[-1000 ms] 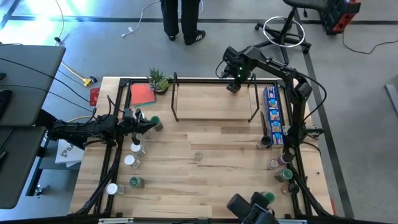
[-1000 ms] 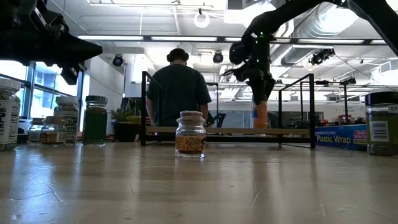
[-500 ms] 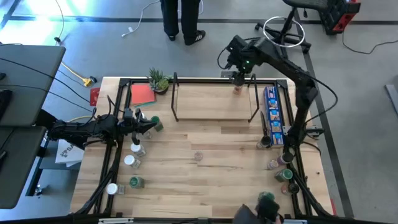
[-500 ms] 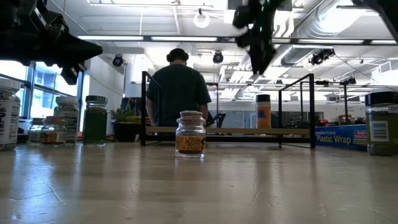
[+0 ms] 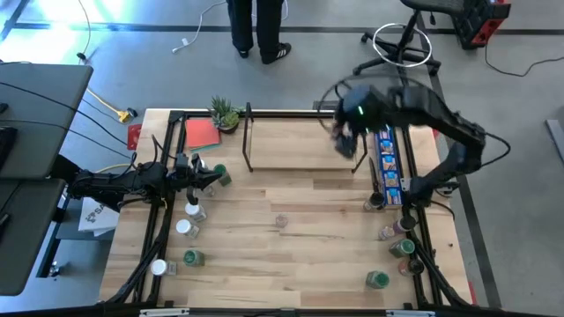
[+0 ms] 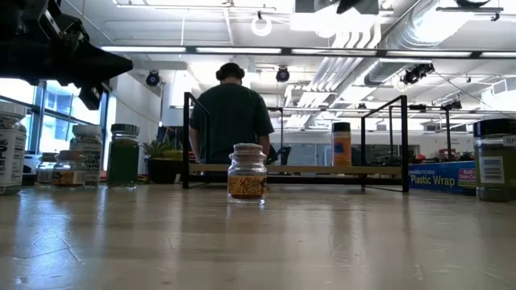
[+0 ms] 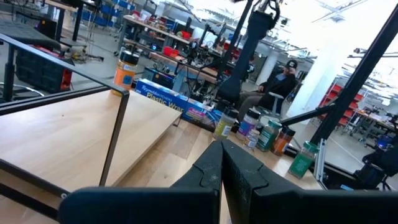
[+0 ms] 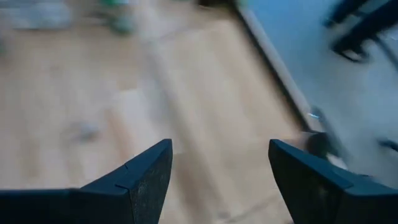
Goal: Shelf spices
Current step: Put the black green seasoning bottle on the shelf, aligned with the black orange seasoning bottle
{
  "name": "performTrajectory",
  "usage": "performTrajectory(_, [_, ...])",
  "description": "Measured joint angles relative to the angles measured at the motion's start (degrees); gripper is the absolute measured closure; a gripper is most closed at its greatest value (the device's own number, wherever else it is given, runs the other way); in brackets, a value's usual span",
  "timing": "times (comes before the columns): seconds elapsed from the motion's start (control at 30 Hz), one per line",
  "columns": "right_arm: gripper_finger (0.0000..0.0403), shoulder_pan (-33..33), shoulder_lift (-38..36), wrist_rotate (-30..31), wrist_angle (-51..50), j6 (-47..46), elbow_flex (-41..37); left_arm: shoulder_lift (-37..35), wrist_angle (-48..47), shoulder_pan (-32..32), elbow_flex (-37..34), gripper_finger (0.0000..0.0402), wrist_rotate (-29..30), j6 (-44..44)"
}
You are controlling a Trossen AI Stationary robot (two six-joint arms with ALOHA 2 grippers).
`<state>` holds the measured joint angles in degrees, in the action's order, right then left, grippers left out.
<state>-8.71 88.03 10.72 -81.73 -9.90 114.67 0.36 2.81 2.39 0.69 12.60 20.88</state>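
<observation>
Right pincer [image 5: 345, 141] released black-capped orange jar [image 6: 342, 145] on shelf [image 6: 294, 169], lifted away, open.

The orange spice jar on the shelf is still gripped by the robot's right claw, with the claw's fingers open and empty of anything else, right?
Not quite. The orange spice jar stands alone on the shelf, as the low view shows. The right gripper has let go: its fingers are open and empty in the right wrist view, and the high view shows it away from the jar.

Orange jar [image 6: 342, 150] with black lid on light-wood, black-framed shelf [image 6: 306, 169]
</observation>
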Motion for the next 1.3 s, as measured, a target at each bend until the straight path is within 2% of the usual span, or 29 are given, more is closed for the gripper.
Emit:
performTrajectory(0.1, [0.0142, 7.52, -0.48, -1.16, -3.14, -6.38, 0.00, 0.00, 0.00, 0.00, 0.00, 0.0400, 0.02, -0.07])
performTrajectory(0.2, [0.0142, 12.97, -0.99, 1.81, -8.07, -12.50, -2.51, 0.00, 0.02, 0.00, 0.00, 0.0400, 0.02, -0.07])
performTrajectory(0.27, [0.0142, 14.69, -3.28, 1.87, -7.94, -16.42, -7.85, 0.00, -0.01, 0.00, 0.01, 0.0400, 0.02, -0.07])
performTrajectory(0.43, [0.0142, 15.13, -13.46, -2.55, -7.17, -28.00, -25.65, -0.02, -0.35, 0.00, 0.00, 0.0400, 0.06, -0.07])
performTrajectory(0.57, [0.0142, 15.13, -20.41, -8.48, -5.55, -36.40, -37.88, -0.02, -0.35, 0.00, 0.00, 0.0400, 0.05, -0.04])
performTrajectory(0.73, [0.0142, 15.13, -24.92, -14.38, -0.67, -38.50, -49.41, 0.00, -0.37, 0.00, 0.01, 0.0400, 0.03, 0.02])
performTrajectory(0.93, [0.0130, 14.70, -24.43, -20.59, 2.51, -35.20, -58.56, 0.00, -0.37, 0.00, 0.00, 0.0400, 0.03, 0.07])
performTrajectory(1.1, [0.0101, 14.18, -23.04, -22.77, 5.54, -35.42, -62.18, -0.02, -0.39, 0.02, 0.00, 0.0400, 0.02, 1.17])
performTrajectory(1.3, [0.0097, 13.19, -22.75, -21.03, 6.70, -40.54, -62.62, 0.00, -0.40, 0.00, 0.00, 0.0400, 0.02, 4.49])
